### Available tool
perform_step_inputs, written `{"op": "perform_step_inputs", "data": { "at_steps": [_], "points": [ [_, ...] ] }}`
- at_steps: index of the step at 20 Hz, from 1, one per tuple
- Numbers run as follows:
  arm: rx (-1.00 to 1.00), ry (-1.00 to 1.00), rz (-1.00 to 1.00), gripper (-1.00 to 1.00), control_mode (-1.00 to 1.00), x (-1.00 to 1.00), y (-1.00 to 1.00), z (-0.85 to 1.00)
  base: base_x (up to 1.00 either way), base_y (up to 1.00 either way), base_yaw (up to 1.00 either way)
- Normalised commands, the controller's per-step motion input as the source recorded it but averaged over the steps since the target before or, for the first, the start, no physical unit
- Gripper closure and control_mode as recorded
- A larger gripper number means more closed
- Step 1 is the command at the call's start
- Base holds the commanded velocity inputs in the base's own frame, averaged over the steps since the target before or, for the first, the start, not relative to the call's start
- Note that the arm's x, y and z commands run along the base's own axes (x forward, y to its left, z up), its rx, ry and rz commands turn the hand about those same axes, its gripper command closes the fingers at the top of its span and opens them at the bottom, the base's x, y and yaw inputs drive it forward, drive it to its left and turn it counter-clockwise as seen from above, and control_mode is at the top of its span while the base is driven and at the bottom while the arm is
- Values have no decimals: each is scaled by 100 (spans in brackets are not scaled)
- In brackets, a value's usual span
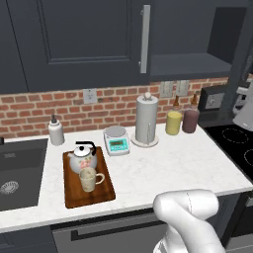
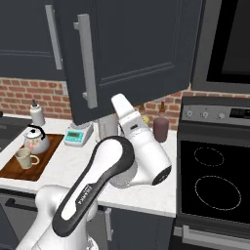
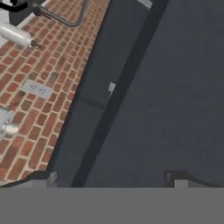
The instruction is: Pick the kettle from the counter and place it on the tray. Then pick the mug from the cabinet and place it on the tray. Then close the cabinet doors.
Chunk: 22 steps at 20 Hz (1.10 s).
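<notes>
The robot's jaws stand spread wide with nothing between them; in the hand view their two dark tips (image 3: 112,180) rise close against a dark navy-grey panelled cabinet door (image 3: 175,87), whether touching it I cannot tell. In that view the door's edge runs as a long slanted line from lower left to upper right, with red brick wall (image 3: 39,87) to the left.

From the right base view, a tall door (image 2: 132,53) hangs swung open over the desk, its long axis upright, with a vertical silver bar handle (image 2: 85,63). The white arm (image 2: 127,161) reaches up in front of its lower edge.

From the left base view, the wide shelf of the upper cabinet (image 1: 190,64) lies open on the right, while a left door (image 1: 89,39) stands shut with its silver handle (image 1: 145,38) upright.

Below, on the white speckled stone desk (image 1: 173,168), a flat rectangular dark-brown wooden tray (image 1: 101,195) lies with its long axis running front to back. On it sits a small squat white floral kettle (image 1: 81,158) with its arched black handle up, at the far end. Just in front of it stands a cream-beige ceramic mug (image 1: 89,179), upright, handle pointing right.
</notes>
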Motion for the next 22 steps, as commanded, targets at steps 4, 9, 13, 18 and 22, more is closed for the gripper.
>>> {"op": "perform_step_inputs", "data": {
  "at_steps": [4, 9, 13, 18, 22],
  "points": [
    [-4, 24, -9, -100, -100, 40, 46, 0, 0, 0, 0],
    [-2, 11, -10, -100, -100, 36, 49, 0, 0, 0, 0],
    [-2, 11, -10, -100, -100, 41, 50, 0, 0, 0, 0],
    [0, 12, -6, -100, -100, 49, 38, 0, 0, 0, 0],
    [-1, 16, -6, -100, -100, 52, 39, 0, 0, 0, 0]
  ]
}}
